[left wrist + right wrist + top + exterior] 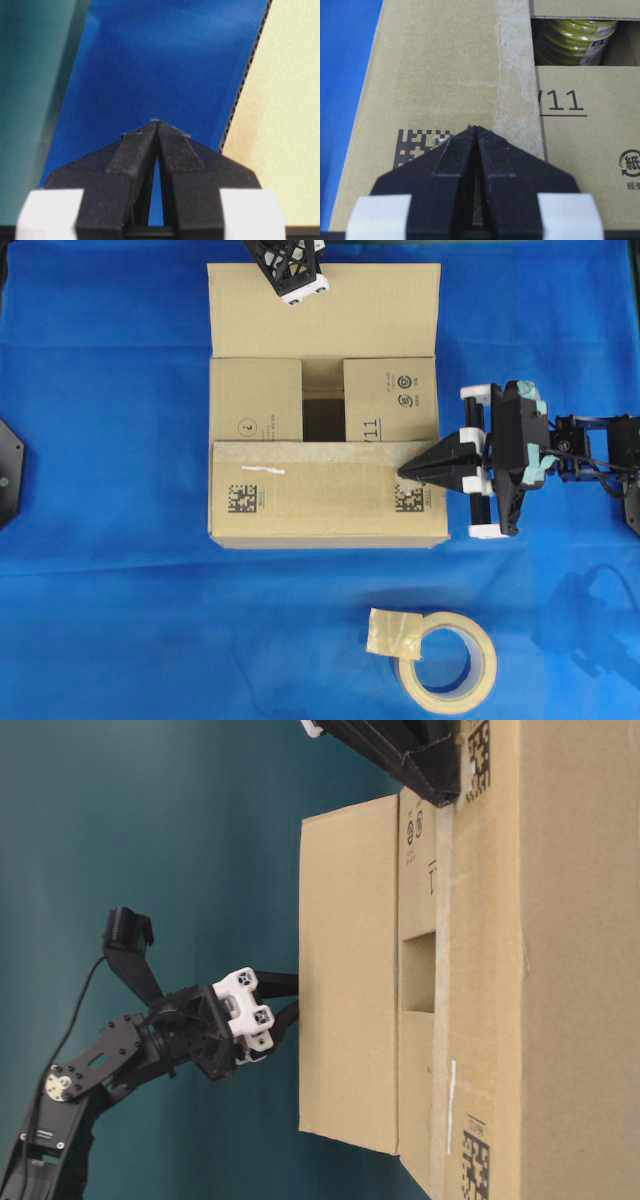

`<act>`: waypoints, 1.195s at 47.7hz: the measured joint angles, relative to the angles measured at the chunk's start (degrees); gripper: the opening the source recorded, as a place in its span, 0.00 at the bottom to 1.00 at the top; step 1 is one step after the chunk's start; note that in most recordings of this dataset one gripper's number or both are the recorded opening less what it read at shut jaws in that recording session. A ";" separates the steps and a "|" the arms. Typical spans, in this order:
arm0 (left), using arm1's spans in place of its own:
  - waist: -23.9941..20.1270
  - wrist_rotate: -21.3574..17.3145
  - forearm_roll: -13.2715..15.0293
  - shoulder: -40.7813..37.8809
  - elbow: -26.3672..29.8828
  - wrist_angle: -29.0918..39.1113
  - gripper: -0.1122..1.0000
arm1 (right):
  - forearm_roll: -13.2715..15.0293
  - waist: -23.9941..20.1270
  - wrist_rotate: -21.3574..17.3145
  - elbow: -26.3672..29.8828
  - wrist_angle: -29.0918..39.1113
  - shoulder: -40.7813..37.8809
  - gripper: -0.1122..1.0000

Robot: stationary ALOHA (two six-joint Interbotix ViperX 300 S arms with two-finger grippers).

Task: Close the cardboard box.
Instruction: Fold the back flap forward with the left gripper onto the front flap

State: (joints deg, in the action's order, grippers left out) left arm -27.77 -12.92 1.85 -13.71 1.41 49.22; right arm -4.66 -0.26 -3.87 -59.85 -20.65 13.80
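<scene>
The cardboard box [325, 460] sits mid-table. Its near flap [320, 495], with two black square codes, lies folded down over the two side flaps [390, 400]. The far flap [380, 310] still stands open. My right gripper [405, 472] is slightly open and empty, with its tip on the near flap's right end beside a code [476, 127]. It also shows in the table-level view [445, 790]. My left gripper [303, 288] is shut and empty, behind the far flap. Its tips [293, 1000] are over the blue cloth beside the flap. In its wrist view [157, 121] the flap's edge [245, 85] is at the right.
A beige tape roll [447, 660] lies on the blue cloth [100, 490] in front of the box, right of the middle. A yellow-green coil [575, 40] shows inside the box through the gap between the side flaps.
</scene>
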 measured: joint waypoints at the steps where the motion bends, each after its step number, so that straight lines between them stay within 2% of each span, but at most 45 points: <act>1: 0.18 0.00 0.00 0.00 0.35 0.53 0.10 | 0.00 0.00 0.09 0.00 0.00 0.09 0.10; 17: 3.60 0.44 0.00 0.18 3.43 5.27 0.10 | 0.00 0.09 0.09 0.00 -0.18 0.00 0.10; 31: 8.53 2.90 0.09 1.14 2.55 6.42 0.10 | 0.00 0.44 0.09 0.00 -0.62 0.00 0.10; 43: 13.18 4.13 0.09 2.46 -2.02 4.66 0.10 | 0.09 0.79 0.18 0.00 -0.79 0.00 0.10; 57: 15.38 7.82 0.09 7.29 -11.34 -5.63 0.10 | 0.09 1.23 0.18 0.00 -0.88 0.00 0.10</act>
State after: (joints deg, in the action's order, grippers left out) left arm -12.39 -5.10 1.93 -6.42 -9.93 43.59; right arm -4.57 0.97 -3.69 -59.85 -21.53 13.80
